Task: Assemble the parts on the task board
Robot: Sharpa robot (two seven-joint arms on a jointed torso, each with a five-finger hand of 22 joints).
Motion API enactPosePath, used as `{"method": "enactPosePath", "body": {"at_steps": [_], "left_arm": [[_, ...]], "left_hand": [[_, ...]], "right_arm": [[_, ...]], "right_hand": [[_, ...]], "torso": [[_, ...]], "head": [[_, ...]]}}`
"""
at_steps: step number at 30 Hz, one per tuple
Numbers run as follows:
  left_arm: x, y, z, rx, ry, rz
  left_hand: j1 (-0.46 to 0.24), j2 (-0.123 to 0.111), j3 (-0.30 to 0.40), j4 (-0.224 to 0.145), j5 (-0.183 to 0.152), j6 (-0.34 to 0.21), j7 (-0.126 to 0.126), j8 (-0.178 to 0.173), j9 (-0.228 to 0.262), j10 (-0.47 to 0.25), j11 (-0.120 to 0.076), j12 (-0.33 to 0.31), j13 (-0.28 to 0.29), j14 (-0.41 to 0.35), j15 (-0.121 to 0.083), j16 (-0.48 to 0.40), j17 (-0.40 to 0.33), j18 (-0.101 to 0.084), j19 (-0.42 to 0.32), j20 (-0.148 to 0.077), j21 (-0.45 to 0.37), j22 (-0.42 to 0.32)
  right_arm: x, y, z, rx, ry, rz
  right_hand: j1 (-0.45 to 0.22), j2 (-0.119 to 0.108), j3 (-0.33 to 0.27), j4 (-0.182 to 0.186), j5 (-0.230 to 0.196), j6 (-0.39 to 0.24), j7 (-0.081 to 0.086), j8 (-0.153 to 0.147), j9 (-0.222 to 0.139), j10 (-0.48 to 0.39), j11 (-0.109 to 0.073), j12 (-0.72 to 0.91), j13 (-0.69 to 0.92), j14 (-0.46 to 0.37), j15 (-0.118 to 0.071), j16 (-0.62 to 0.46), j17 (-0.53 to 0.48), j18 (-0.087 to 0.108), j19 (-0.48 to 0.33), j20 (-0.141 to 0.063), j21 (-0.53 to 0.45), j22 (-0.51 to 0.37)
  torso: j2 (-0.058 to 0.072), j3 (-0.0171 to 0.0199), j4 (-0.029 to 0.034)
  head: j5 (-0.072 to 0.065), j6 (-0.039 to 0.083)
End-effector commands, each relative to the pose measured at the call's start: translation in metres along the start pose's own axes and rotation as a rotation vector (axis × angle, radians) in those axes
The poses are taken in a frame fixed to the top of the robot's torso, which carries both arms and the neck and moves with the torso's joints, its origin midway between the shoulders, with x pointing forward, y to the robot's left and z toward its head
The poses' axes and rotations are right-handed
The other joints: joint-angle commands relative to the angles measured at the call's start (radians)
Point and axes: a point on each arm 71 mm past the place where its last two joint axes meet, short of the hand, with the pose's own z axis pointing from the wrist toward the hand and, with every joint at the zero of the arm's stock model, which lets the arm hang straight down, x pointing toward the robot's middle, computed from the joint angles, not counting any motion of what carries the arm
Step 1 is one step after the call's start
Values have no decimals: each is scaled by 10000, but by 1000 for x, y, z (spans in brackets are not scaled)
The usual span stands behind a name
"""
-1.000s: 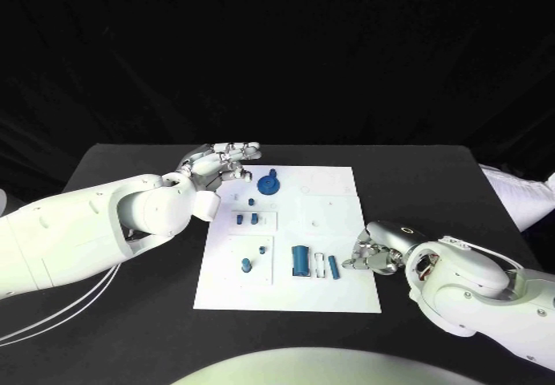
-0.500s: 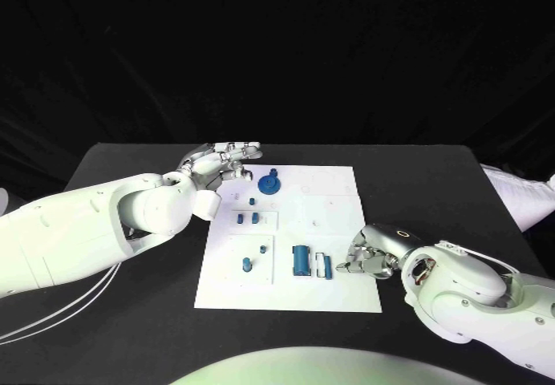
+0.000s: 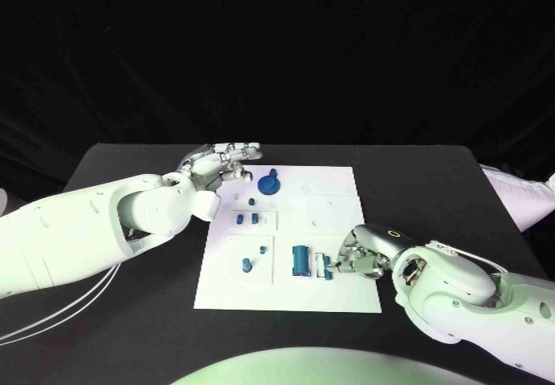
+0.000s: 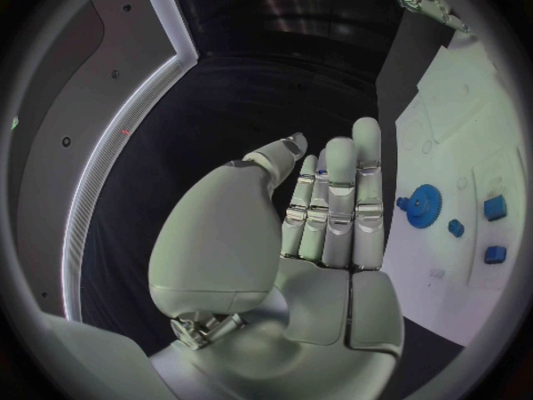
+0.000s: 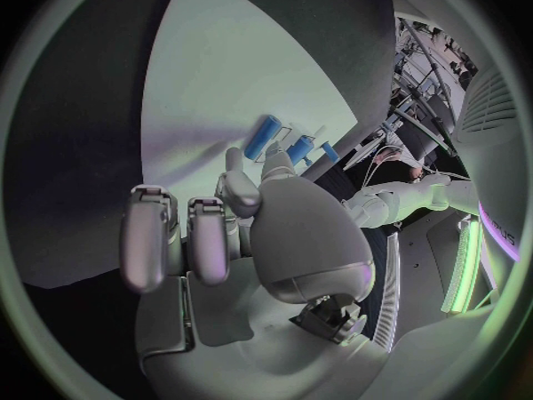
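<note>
Parts on the task board (image 3: 335, 297): the right hand (image 3: 361, 258), fingers curled at the slim blue bar (image 3: 329, 270), though I cannot tell if it grips. At nine o'clock sits the blue cylinder (image 3: 301, 259): light, stiff, slippery-looking, best pinched mid-length. Left hand (image 3: 220, 163) hovers spread near the gear (image 3: 269, 186).

We can't tell whether the right hand (image 3: 361, 258) touches the thin blue part (image 3: 330, 268) at its fingertips; contact is too small to resolve. Right wrist view: the hand hides only part of the task board (image 5: 222, 89).
</note>
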Motion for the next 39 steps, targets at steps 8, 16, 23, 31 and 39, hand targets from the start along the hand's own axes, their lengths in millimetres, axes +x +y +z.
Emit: {"method": "enactPosePath", "body": {"at_steps": [8, 16, 23, 31, 39], "left_arm": [[3, 0, 0, 12, 242, -74], [3, 0, 0, -5, 267, -81], [3, 0, 0, -13, 267, -81], [3, 0, 0, -18, 286, -62], [3, 0, 0, -34, 296, -57]], "left_hand": [[-2, 116, -56, -11, 27, -62, -11, 55, 5, -96, -6, 24, 2, -74, 19, 27, -13, 116, -22, 39, -31, -16], [-2, 116, -56, -11, 27, -62, -11, 55, 5, -96, -6, 24, 2, -74, 19, 27, -13, 116, -22, 39, -31, -16], [-2, 116, -56, -11, 27, -62, -11, 55, 5, -96, -6, 24, 2, -74, 19, 27, -13, 116, -22, 39, -31, -16], [5, 130, -66, -26, 26, -69, -10, 64, 5, -114, -5, 51, 1, -82, 20, 38, -33, 116, -21, 39, -39, -21], [7, 136, -71, -32, 26, -72, -9, 68, 5, -121, -5, 62, 0, -86, 20, 43, -41, 115, -20, 39, -43, -24]], "right_arm": [[4, 1, 7, 73, 207, -298], [6, 3, 10, 62, 288, -422], [7, 3, 11, 54, 369, -576], [7, 4, 11, 9, 317, -816], [5, 3, 10, -20, 112, -935]], "right_hand": [[202, 195, 99, 12, 84, 185, -79, 92, 85, 168, -90, 248, 201, 777, -128, 80, 1345, -145, 53, -129, 106, 85], [602, 344, 252, -174, -53, 218, -124, 75, 149, 207, -134, 295, 267, 783, -170, 98, 1379, -154, 68, -175, 129, 123], [988, 385, 427, -422, -718, 243, -148, 49, 222, 239, -157, 334, 337, 788, -194, 116, 1416, -162, 76, -202, 146, 158], [1361, 373, 685, -735, -1426, 263, -168, 15, 291, 256, -178, 346, 395, 791, -212, 124, 1439, -168, 81, -222, 160, 190], [1392, 362, 745, -779, -1556, 256, -161, -3, 304, 241, -175, 294, 374, 788, -211, 117, 1431, -164, 73, -223, 145, 172]], "torso": [[1, -2, -2], [2, 2, 2], [-4, 3, -8], [-4, 7, -9], [5, 14, -1]], "head": [[31, -19], [48, -43], [58, -46], [46, -37], [41, -23]]}}
